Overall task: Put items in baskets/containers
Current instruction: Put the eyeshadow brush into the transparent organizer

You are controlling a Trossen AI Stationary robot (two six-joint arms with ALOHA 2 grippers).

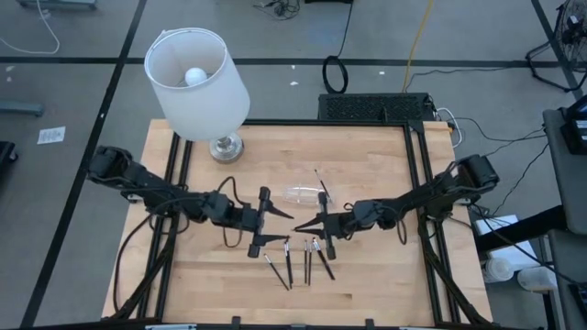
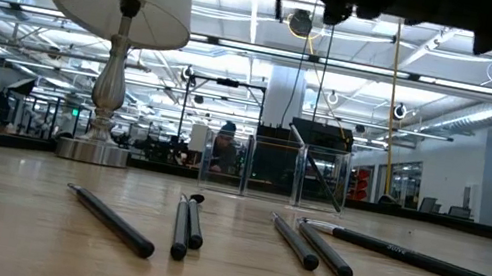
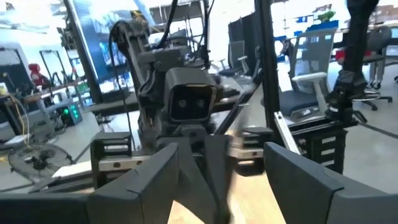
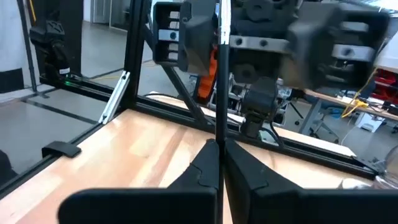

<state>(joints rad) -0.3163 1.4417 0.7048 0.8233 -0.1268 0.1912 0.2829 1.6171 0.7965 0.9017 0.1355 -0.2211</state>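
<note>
Right pincer [image 1: 303, 225] pinches your thin dark pencil-like stick [image 4: 219, 81] upright in front of the clear plastic tray [image 1: 301, 194] mid-bench [image 1: 367, 275]; left pincer [image 1: 275, 226] gapes wide, empty, just beside it.

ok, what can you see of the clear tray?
The tray is small, oblong and nearly see-through, apparently clear plastic, with fairly tall upright walls. It sits flat on the wooden table near the middle, between the lamp and the row of loose sticks. In the low view one dark stick seems to lean inside one end, and the rest looks empty. Nothing else visibly touches it.
</note>
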